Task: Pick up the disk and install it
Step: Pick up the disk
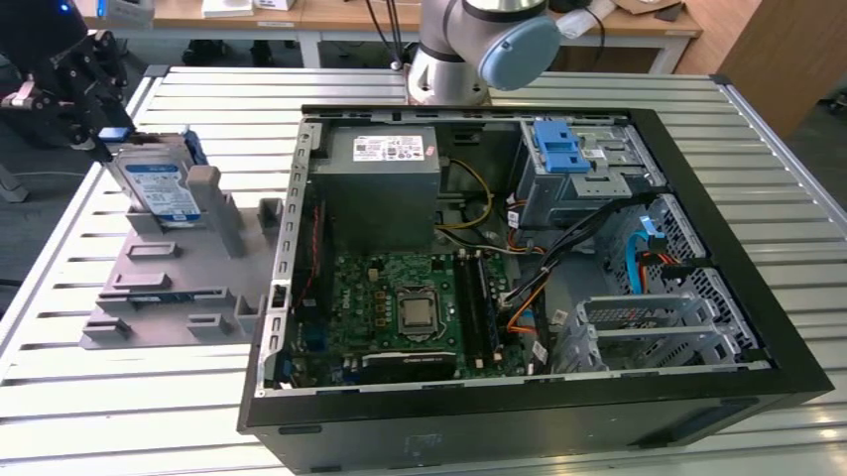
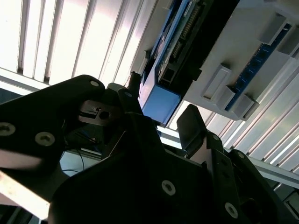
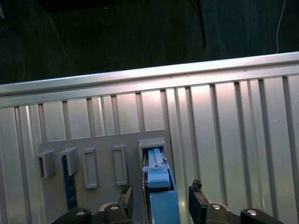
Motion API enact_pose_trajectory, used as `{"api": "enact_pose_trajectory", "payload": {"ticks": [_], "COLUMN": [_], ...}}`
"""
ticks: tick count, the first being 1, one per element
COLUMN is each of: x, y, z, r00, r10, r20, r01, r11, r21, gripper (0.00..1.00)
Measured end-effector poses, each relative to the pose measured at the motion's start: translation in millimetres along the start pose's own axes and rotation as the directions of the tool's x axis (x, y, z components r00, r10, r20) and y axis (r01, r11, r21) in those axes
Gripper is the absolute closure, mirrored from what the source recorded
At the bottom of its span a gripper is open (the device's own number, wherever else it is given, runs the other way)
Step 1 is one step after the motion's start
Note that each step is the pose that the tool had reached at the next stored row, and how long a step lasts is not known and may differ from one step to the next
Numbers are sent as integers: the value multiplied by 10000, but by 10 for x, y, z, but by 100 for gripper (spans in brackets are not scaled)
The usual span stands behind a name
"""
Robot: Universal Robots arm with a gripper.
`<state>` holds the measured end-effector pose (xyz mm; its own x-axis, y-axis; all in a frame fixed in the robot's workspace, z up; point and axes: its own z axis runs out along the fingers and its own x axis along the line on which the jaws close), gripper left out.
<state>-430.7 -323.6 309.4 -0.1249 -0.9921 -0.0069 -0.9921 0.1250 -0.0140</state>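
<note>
We see the disk (image 1: 159,186) standing on edge in a slot of the grey holder (image 1: 173,273). The holder lies on the slatted surface (image 1: 119,416), just beside the open computer case (image 1: 530,278). The claw (image 3: 161,195) is at the disk's upper end. Its 2 fingers (image 3: 125,198) are spread, 1 on each side of the blue rail, with a gap on both sides.
</note>
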Motion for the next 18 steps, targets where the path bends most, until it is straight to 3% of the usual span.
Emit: {"api": "enact_pose_trajectory", "payload": {"ticks": [4, 5, 18], "x": [-1, -1, -1], "y": [1, 1, 2], "z": [32, 33, 93], "r00": [10000, 10000, 10000], "r10": [0, 0, -1], "r20": [-2, -2, -7], "r01": [0, 0, 1], "r11": [10000, 10000, 10000], "r21": [-3, -3, 0], "gripper": [42, 49, 49]}}
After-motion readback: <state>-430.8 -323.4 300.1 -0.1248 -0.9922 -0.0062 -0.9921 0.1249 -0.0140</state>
